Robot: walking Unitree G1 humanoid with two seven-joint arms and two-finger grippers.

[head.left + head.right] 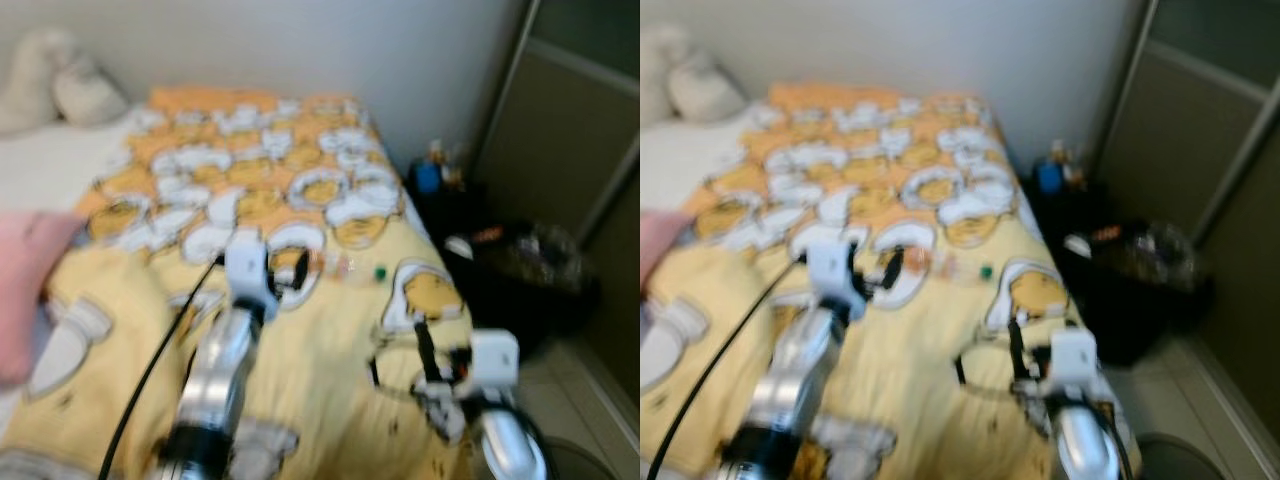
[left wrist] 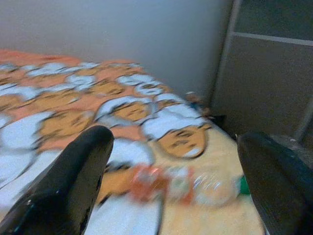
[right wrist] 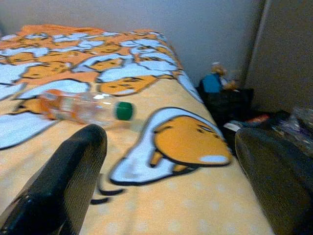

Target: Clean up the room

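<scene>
I see the plastic bottle (image 3: 83,108) lying on its side on the bed cover (image 1: 330,380), which is yellow with a cartoon print, about the middle of the bed and nearer to the side where the black bin (image 1: 525,275) stands on the floor. Its green cap (image 3: 124,110) points toward that side, and an orange label goes around the body. It looks empty, so I judge it to be very light, smooth and a little slippery — it may roll away on the soft cover if one finger pushes it first.

My left gripper (image 2: 171,196) is just before the bottle, with its fingers (image 2: 73,181) spread wide and nothing between them. My right gripper (image 3: 171,186) is lower on the bed, also wide and empty, and the bottle is ahead of it.

I think the best hold is across the middle of the body, over the label, with soft pressure, because the thin wall will probably dent. The pictures are blurred, so I cannot tell more detail.
</scene>
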